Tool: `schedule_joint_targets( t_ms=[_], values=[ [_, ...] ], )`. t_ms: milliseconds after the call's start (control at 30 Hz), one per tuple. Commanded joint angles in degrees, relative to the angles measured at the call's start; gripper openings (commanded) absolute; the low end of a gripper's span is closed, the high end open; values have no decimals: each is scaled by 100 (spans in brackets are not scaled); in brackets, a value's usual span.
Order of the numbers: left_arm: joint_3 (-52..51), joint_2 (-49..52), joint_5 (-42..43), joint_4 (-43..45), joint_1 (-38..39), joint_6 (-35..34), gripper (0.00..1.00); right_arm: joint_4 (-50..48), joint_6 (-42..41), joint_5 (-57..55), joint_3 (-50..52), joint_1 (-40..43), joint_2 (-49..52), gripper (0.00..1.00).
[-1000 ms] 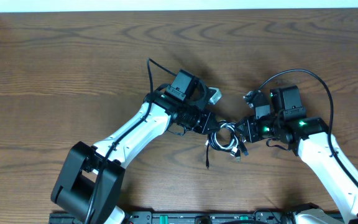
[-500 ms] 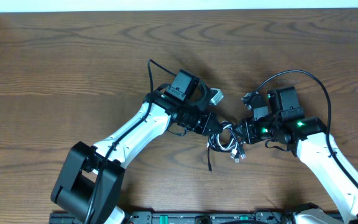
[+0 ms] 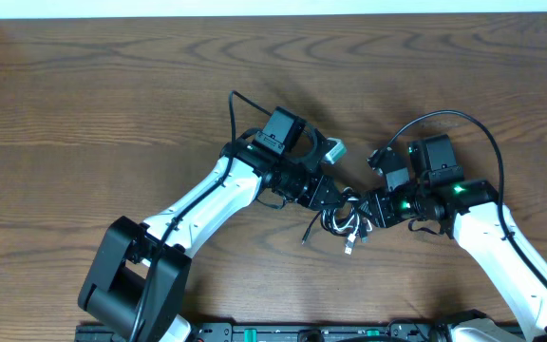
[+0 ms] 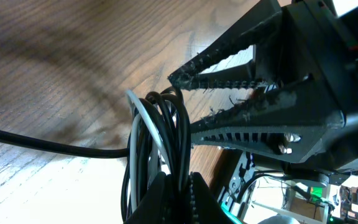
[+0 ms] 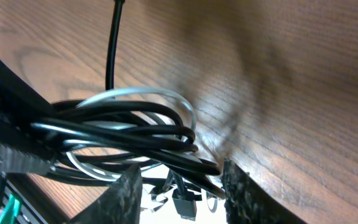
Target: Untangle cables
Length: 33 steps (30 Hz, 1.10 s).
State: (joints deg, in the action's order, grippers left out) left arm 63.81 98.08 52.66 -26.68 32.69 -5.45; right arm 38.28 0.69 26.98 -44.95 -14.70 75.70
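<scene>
Table [image 3: 84, 85]: bare brown wood.

Left gripper [image 4: 180, 182]: fingers clenched on the upper side of the cable bundle [image 4: 160, 124], so the bundle sat in its pinch, well above the table.

Right gripper [image 5: 180, 169]: faced the left gripper from the bundle's far side. Its fingers were parted, strands ran between them, and neither pad pressed a strand in the wrist view. Judged released.

Bundle: a small, loose, multi-turn coil. Judged very light, limp and smooth-jacketed, so it should slide through a soft pinch and sag wherever unsupported. It is not fragile, though a hard pull would likely tighten the loops.

Black cable [image 5: 123, 115]: made up most of the turns. Its loose tail [image 5: 112, 43] stuck out in the air beside the left gripper. Best hold, by my reading, is one outer strand or that tail, never the whole coil.

White cable [image 5: 154, 91]: several thin loops threaded through the black turns.

Plug [image 5: 185, 202]: small and dark, hanging under the coil; another possible pick point.
</scene>
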Motion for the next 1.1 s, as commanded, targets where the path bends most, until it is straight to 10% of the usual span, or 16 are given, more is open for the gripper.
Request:
schedule_joint_targets(
  t_ms=[0,400,600,700,1000,1067],
  values=[
    [90,-155,221,-11,4,138,7,103,92,-166,-59,-42,17,41],
    [90,-155,1447,127,-17,125,7,116,90,-345,42,-42,17,42],
    [87,-155,422,-13,-297,114,7,205,85,-350,44,-39,17,2],
    [87,-155,-444,-291,-387,114,7,221,50,-393,44,-39,17,1],
    [76,-153,-3064,-1357,-525,-267,7,634,-3921,-3305,46,-31,17,2],
    [76,-153,-3018,-1355,-525,-280,7,385,-3941,-2833,46,-31,17,20]
  ],
)
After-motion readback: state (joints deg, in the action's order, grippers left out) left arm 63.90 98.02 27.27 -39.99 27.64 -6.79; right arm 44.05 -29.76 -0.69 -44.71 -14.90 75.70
